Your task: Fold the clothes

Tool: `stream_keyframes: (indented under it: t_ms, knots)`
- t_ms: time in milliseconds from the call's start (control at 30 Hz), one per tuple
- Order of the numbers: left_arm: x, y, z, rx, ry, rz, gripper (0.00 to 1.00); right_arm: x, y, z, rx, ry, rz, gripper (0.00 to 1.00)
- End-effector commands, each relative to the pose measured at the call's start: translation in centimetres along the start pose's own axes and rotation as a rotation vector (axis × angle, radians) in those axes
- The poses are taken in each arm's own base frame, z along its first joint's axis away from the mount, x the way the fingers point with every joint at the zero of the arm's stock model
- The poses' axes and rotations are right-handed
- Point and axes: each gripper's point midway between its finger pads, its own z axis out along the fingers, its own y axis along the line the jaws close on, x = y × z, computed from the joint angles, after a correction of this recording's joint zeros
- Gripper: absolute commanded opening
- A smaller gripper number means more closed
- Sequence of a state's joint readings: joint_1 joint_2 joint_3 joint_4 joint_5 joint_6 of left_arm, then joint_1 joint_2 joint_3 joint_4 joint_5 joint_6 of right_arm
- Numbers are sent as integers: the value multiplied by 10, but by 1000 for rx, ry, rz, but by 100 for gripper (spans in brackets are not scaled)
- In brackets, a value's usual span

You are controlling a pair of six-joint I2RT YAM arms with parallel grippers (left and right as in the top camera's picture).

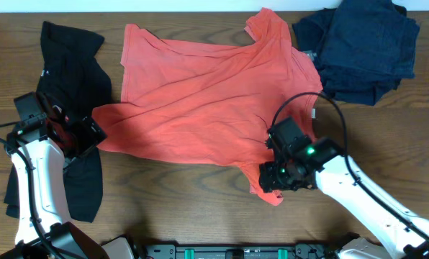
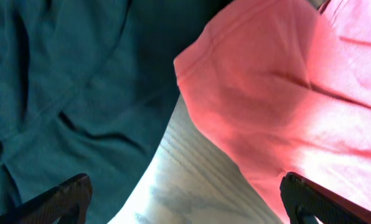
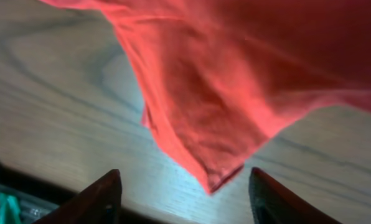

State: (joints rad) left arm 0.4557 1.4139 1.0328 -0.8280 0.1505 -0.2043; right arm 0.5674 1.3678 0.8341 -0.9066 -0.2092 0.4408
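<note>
A coral-red T-shirt (image 1: 207,93) lies spread flat on the wooden table (image 1: 178,194), neck toward the right. My left gripper (image 1: 85,135) is open at the shirt's left corner; the left wrist view shows that red corner (image 2: 266,81) and bare wood between the open fingers (image 2: 185,202). My right gripper (image 1: 272,180) is open over the shirt's lower right sleeve tip. In the right wrist view the red sleeve tip (image 3: 210,124) hangs between the two spread fingers (image 3: 182,196), apart from both.
A black garment (image 1: 74,79) lies crumpled at the left under my left arm and also shows in the left wrist view (image 2: 67,93). A pile of dark navy clothes (image 1: 362,47) sits at the back right. The table's front edge runs near my arm bases.
</note>
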Motion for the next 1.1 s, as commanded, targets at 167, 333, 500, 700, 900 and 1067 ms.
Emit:
stream_keyframes:
  t_ms: [167,333,500,700,900,1067]
  knots:
    - [6,-10,0,23,28,40,98,23,-4,30,20,44,55,56]
    - [14,-28,3,37,40,106,98,21,-3,43,43,58,54,55]
    - [19,-38,4,15,38,163,98,24,-7,61,73,108,68,52]
    - [22,-32,5,-69,33,202,98,21,-11,67,97,102,94,34]
    - [23,-30,11,-97,27,238,98,14,-8,68,81,72,90,33]
    - [30,-32,30,-109,73,248,100,11,-8,68,86,57,87,34]
